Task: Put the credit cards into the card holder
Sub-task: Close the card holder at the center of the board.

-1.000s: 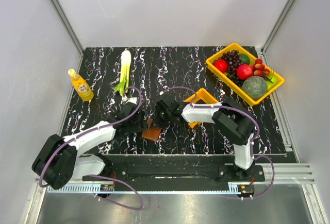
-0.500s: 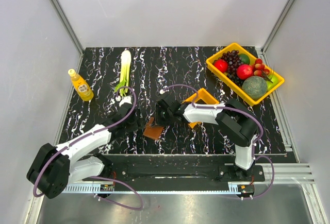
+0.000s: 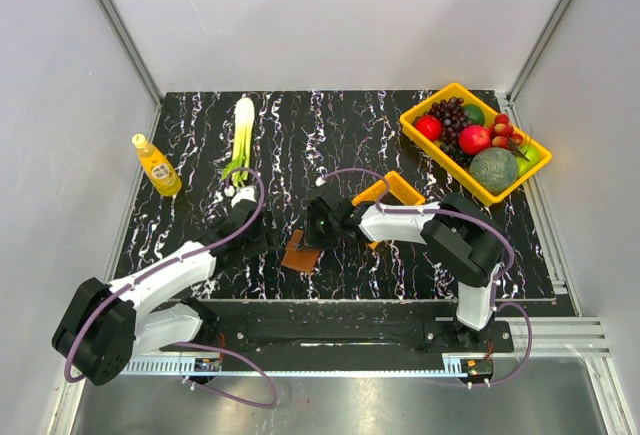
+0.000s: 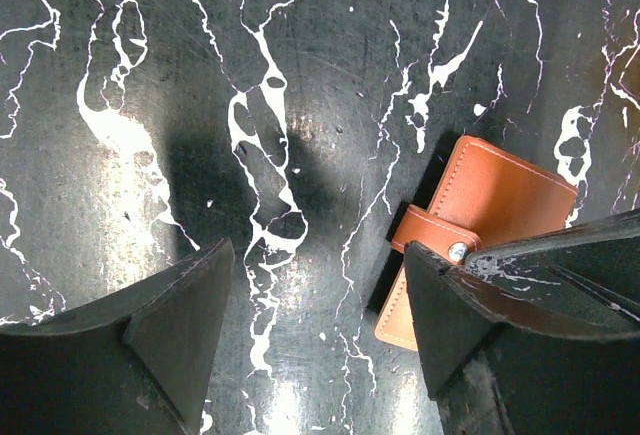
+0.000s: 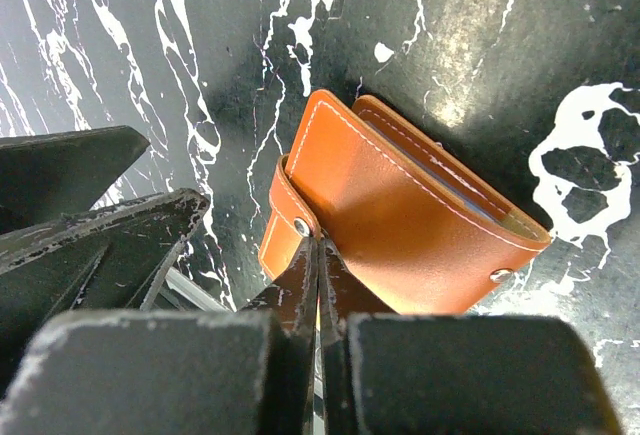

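Top external view shows you the change. A second ago your left gripper (image 3: pixel 266 241) sat tight against the left edge of the card holder (image 3: pixel 300 253). Now the left arm has pulled back toward the lower left of the frame and a strip of bare black marbled table (image 3: pixel 200 155) lies between them. The card holder has crept slightly up and right, and it lies just left of centre, below the small orange bin (image 3: pixel 398 188). The right gripper (image 3: pixel 317 236) has followed it and stays at its upper right corner.

In the left wrist view your left gripper (image 4: pixel 315 340) is spread wide over bare table with nothing between the fingers. The card holder (image 4: pixel 500 200) sits at the right of the frame, partly behind the right-hand finger.

In the right wrist view your right gripper (image 5: pixel 318 251) has its fingers pressed together, with the tips at the strap tab and its snap on the left edge of the card holder (image 5: pixel 400 220). You cannot tell whether the tab is caught between them. The holder is folded over but not fastened, since the second snap sits bare at the lower right of its face. A thin pale line shows in the gap between the leaves, which may be the credit cards' edge (image 5: pixel 452 190), though you cannot be sure. No loose card lies on the table in any view.

So the loading looks finished or nearly so. With the left arm backed off, any remaining tucking or closing probably falls to your right arm alone. Watch that the holder does not slide under it.
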Tool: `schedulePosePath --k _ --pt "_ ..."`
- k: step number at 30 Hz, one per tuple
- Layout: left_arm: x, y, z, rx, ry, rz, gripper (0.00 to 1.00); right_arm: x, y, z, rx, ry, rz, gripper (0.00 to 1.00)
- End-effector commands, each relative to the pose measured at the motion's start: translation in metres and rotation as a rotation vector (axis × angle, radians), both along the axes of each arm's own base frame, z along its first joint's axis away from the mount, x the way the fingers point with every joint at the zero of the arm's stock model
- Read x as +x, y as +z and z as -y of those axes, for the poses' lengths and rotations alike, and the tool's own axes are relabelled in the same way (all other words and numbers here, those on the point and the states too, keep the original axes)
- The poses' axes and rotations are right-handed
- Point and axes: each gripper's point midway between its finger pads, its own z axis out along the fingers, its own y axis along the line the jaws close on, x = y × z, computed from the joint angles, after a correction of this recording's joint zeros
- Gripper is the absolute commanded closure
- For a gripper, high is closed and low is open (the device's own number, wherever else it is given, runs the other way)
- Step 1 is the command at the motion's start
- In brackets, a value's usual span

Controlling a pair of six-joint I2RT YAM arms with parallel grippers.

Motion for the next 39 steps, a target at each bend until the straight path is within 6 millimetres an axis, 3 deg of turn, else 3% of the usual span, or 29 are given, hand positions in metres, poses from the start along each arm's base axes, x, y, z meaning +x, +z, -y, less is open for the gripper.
schedulePosePath --k 1,11,17,22,26,33,39 --pt "0.008 0.005 0.004 -0.014 0.005 0.028 0.28 0.002 0.016 0.006 0.009 -0.034 0.024 1.0" --pt "0.008 0.004 0.005 -0.013 0.004 0.025 0.28 0.001 0.033 -0.001 0.065 -0.025 0.042 1.0" --pt "0.001 0.01 0.023 -0.103 -0.097 0.042 0.32 -0.001 0.016 0.009 0.025 -0.071 0.01 1.0" --pt "-0.016 0.01 0.041 -0.179 -0.221 0.056 0.28 -0.002 0.008 0.009 0.008 -0.065 0.0 1.0" --pt "-0.02 0.002 0.028 -0.064 -0.204 0.004 0.25 0.0 0.009 0.01 0.004 -0.07 0.012 1.0" --pt "-0.024 0.003 0.029 0.121 -0.247 -0.029 0.16 0.001 0.01 0.01 0.003 -0.068 0.021 1.0" --pt "-0.025 -0.005 0.026 0.188 -0.214 -0.064 0.14 0.001 0.012 0.011 0.004 -0.067 0.027 1.0"
